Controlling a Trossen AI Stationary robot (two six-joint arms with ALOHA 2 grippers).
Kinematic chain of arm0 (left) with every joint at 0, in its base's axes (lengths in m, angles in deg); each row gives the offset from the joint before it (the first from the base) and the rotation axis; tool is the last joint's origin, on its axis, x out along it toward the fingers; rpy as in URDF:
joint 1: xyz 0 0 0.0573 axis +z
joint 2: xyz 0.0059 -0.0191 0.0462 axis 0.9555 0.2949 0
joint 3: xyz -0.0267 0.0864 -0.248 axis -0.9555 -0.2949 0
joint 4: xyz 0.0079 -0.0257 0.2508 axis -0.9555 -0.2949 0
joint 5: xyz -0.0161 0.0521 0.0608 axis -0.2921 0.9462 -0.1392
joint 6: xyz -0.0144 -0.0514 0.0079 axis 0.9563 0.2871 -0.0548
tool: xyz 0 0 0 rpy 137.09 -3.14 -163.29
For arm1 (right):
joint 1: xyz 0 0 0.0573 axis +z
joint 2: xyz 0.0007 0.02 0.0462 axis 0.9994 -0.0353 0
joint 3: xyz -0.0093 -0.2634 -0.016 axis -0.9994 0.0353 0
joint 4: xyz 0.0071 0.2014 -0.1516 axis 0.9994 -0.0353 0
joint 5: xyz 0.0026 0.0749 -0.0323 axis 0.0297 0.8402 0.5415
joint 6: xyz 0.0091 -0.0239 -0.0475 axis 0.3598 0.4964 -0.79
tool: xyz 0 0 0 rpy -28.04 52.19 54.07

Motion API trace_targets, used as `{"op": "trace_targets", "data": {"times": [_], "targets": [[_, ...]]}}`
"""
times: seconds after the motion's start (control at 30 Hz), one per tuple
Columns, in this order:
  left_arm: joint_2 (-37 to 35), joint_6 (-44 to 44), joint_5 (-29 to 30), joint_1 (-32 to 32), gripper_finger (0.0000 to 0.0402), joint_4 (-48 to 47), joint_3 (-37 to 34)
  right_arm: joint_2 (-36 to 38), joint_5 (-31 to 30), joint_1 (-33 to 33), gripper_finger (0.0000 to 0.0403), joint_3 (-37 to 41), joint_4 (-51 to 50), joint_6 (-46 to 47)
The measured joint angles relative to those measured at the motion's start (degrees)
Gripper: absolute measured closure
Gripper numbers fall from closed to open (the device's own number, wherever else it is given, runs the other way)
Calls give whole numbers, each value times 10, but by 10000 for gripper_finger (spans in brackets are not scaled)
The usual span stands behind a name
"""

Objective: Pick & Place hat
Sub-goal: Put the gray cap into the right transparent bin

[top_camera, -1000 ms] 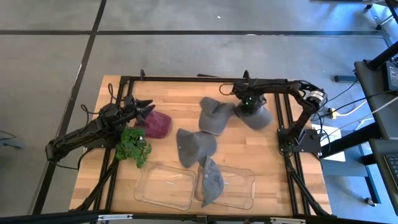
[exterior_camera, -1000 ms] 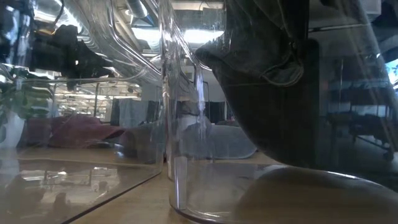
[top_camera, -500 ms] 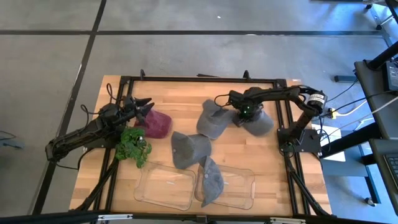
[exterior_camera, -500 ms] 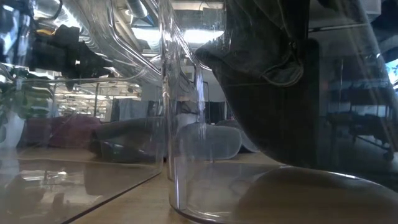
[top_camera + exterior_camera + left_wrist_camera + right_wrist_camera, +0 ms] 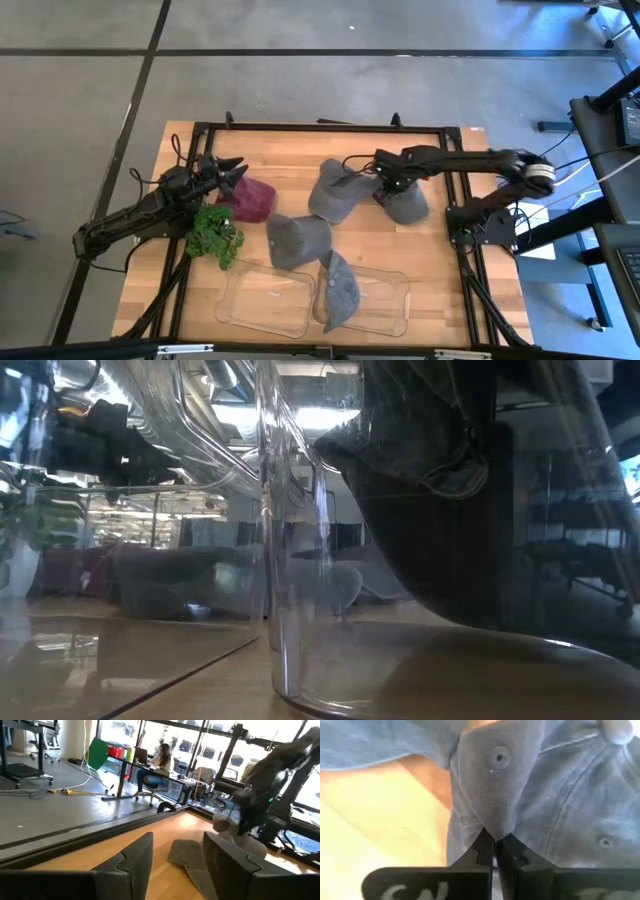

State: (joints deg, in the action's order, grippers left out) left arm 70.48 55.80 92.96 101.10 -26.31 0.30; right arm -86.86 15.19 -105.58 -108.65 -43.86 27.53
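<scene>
Several grey hats lie on the wooden table: one at the middle (image 5: 333, 192), one nearer the front (image 5: 293, 240), one at the right (image 5: 408, 205). Another grey hat (image 5: 340, 290) sits in the right clear container (image 5: 395, 312). A maroon hat (image 5: 255, 200) lies at the left. My right gripper (image 5: 388, 183) is shut on the right grey hat (image 5: 570, 795). My left gripper (image 5: 236, 172) hovers open by the maroon hat's far-left side, with nothing between its fingers (image 5: 135, 860). My right gripper pinches a raised fold of the grey hat's crown cloth (image 5: 492, 822) between its two fingertips (image 5: 485, 847). The fold is drawn to a peak at the fingertips. The fingers come from above. The rest of the hat spreads out on the table.
A green leafy plant (image 5: 215, 237) lies under my left arm. Two clear containers (image 5: 265, 298) stand side by side at the front edge. A black frame (image 5: 320, 127) runs around the table. In the left wrist view a person sits at a desk (image 5: 160, 762) far behind.
My right gripper has risen and moved toward the near and left edges with the right grey hat, its arm stretching out. The two grey hats at the middle have slid toward the left edge, and the right hat has shifted nearer.
</scene>
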Motion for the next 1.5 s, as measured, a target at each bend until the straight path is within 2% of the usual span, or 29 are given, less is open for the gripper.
{"op": "trace_targets", "data": {"times": [0.4,0.6,0.87,0.97,1.03,1.2,1.5], "targets": [[0,-14,5,0,233,1,0,202,-124,95,395,-12,0,65],[0,-15,7,0,233,2,0,239,-159,162,395,-76,59,0],[0,-24,7,0,233,2,0,210,-174,302,395,-207,79,-111],[0,-39,-2,0,233,1,0,183,-208,373,395,-245,73,-129],[0,-51,-11,0,233,-1,0,159,-254,420,395,-263,57,-141],[0,-55,-13,0,233,-1,0,94,-369,516,395,-290,24,-143],[0,-53,-18,0,233,-1,0,23,-434,579,395,-301,25,-51]]}}
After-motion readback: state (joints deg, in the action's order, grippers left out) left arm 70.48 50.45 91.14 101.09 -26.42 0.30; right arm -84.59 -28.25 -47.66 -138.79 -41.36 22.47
